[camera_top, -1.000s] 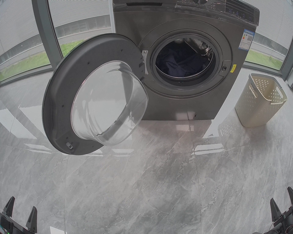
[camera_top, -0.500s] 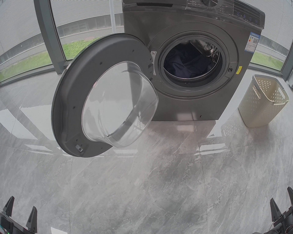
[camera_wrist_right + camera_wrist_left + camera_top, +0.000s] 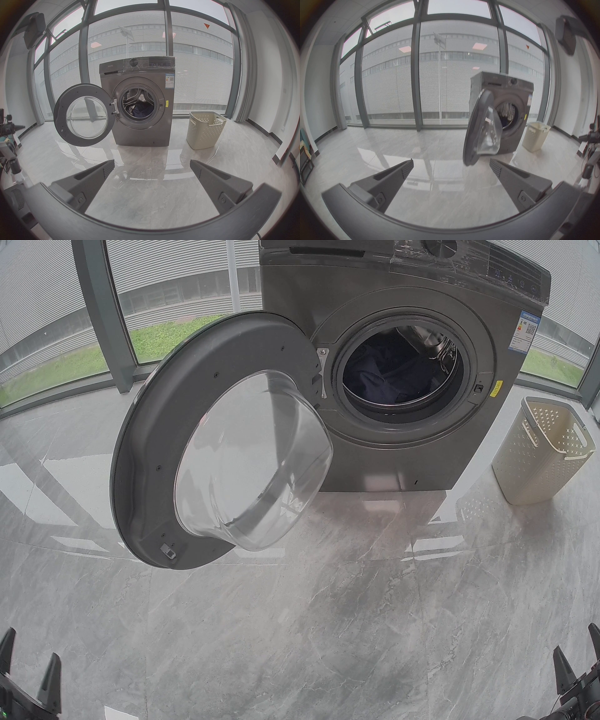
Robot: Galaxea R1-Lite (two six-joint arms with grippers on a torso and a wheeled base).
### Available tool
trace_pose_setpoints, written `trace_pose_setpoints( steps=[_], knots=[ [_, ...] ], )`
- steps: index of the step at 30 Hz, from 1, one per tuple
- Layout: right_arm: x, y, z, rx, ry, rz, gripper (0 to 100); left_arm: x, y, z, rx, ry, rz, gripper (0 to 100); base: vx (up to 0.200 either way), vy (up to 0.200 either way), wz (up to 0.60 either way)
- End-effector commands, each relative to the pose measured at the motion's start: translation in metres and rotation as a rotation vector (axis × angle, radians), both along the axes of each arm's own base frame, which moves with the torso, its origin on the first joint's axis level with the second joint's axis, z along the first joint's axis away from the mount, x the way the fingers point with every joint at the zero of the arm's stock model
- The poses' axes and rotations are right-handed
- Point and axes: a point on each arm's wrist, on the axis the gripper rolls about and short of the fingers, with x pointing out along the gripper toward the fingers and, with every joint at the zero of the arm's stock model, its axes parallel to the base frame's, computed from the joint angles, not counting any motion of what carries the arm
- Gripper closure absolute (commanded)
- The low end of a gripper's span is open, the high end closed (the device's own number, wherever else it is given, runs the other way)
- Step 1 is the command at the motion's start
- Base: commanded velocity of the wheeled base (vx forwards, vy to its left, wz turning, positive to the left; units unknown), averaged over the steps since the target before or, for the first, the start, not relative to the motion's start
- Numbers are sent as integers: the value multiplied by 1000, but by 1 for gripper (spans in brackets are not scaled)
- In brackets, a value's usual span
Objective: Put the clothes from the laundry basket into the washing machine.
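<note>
Grey steel: we record the washing machine [image 3: 387,459] at 12 o'clock in the head view, its top cut off by the frame. Its door [image 3: 156,446] hangs fully open toward 10 o'clock. Dark blue clothes [image 3: 384,374] lie inside the machine; we cannot tell how many pieces. The cream laundry basket [image 3: 531,465] stands on the floor [image 3: 344,627] at 2 o'clock, near the machine, its bottom hidden behind its own wall. The left gripper [image 3: 31,646] at 7 o'clock and the right gripper [image 3: 575,640] at 5 o'clock are cut off at the edge. The wrist views give them whole: both are spread wide, released and grasping nothing, well apart from machine and basket. The right wrist view further shows the machine's full front and a pale patch [image 3: 142,97] above the dark clothes, which we cannot identify.
</note>
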Motion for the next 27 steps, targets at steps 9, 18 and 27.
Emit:
trace_pose_setpoints(
  steps=[9,18,27],
  knots=[
    [0,0,-5,-1,5,0,0,99,-7,88,6,231,-300,0,0,0,0],
    [0,0,-5,-1,5,0,0,159,-17,111,-26,255,-423,0,0,0,0],
    [0,0,-5,-1,5,0,0,207,-38,125,-20,293,-512,0,0,0,0]
  ],
)
